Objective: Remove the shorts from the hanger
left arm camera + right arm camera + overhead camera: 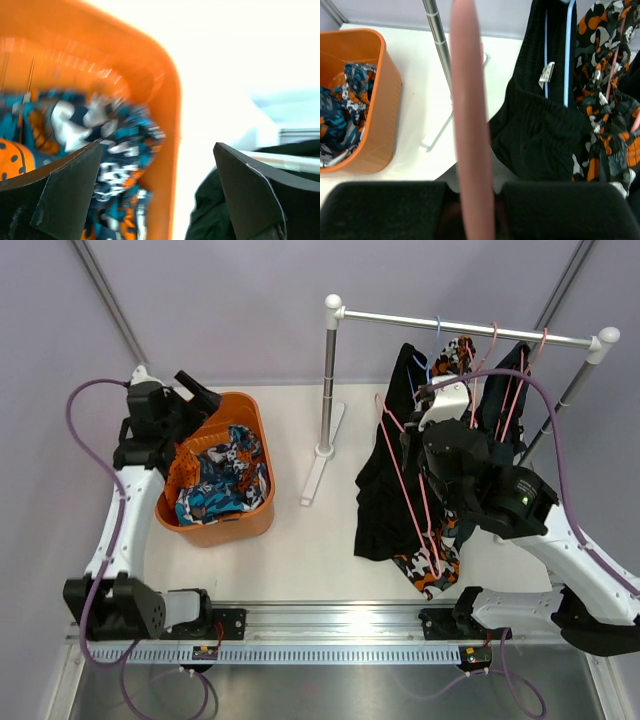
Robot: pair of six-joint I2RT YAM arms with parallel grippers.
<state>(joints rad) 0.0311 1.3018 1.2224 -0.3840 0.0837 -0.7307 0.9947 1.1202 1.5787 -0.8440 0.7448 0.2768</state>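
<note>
Right gripper point(472, 212) is clamped on a pink hanger point(470, 100). Left gripper point(160, 195) stands with jaws wide apart over the orange basket point(167, 125), which contains the teal-blue patterned shorts point(225, 480). Black shorts point(380, 510) and camouflage shorts point(430, 565) hang below the rail point(470, 328).

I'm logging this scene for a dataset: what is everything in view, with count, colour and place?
basket: one, orange, on the table's left side.
patterned shorts: one, teal-blue and orange, in the basket.
rack: one, grey rail on white-capped posts, right rear.
black shorts: one, black, hanging below the rail with a blue hanger.
camouflage shorts: one, orange, black and white, hanging beside the black shorts.
navy shorts: one, dark, at the rail's right end.
pink hangers: three, one in the right gripper and two on the rail.
table: one, white.
left gripper: open, over the basket.
right gripper: shut on a pink hanger.
</note>
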